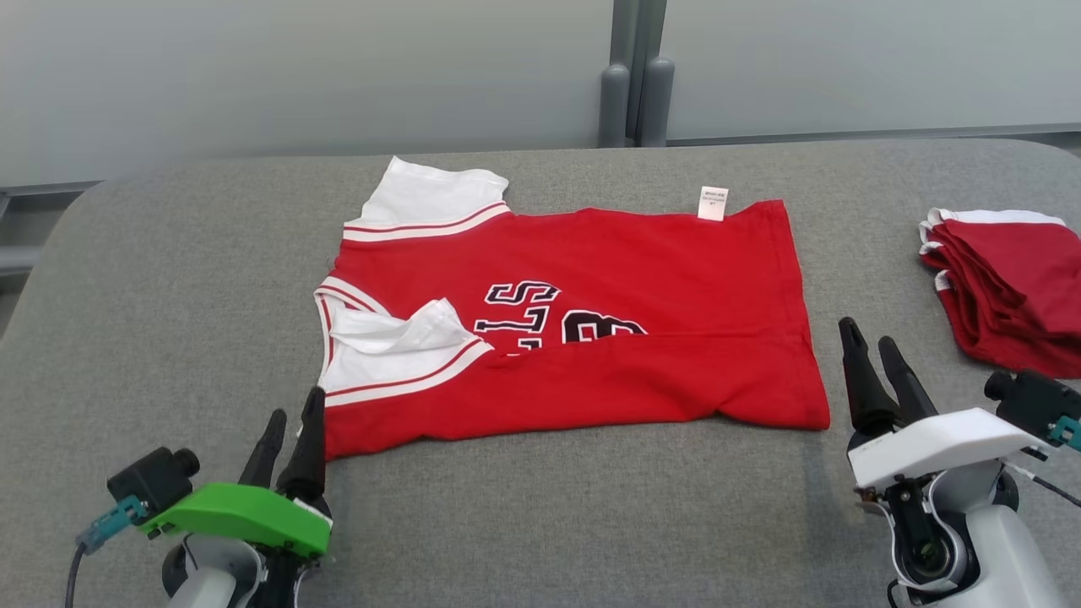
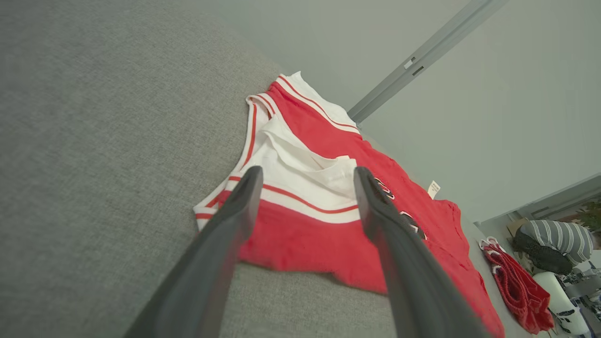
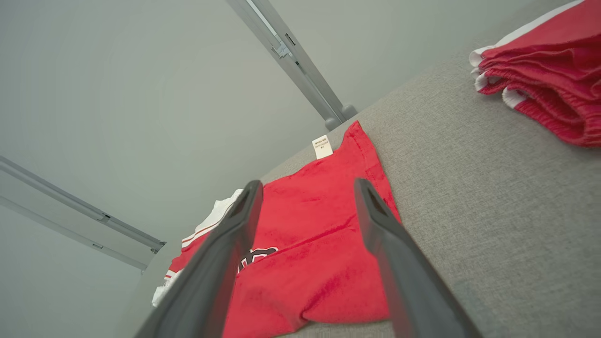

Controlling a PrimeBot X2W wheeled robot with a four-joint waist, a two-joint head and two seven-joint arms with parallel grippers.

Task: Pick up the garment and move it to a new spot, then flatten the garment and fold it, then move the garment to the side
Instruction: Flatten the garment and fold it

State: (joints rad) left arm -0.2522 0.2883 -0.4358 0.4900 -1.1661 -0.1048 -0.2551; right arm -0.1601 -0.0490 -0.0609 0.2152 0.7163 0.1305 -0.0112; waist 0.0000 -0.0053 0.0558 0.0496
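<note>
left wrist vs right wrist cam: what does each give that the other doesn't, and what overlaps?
Left wrist extra: the left gripper, open, pointing at the red jersey, with a close look at its white sleeve folded onto the front and its striped neckline.
Right wrist extra: the right gripper, open, pointing at the hem end.
Shared: the jersey, its white label, black lettering, the folded red stack, the grey table.
</note>
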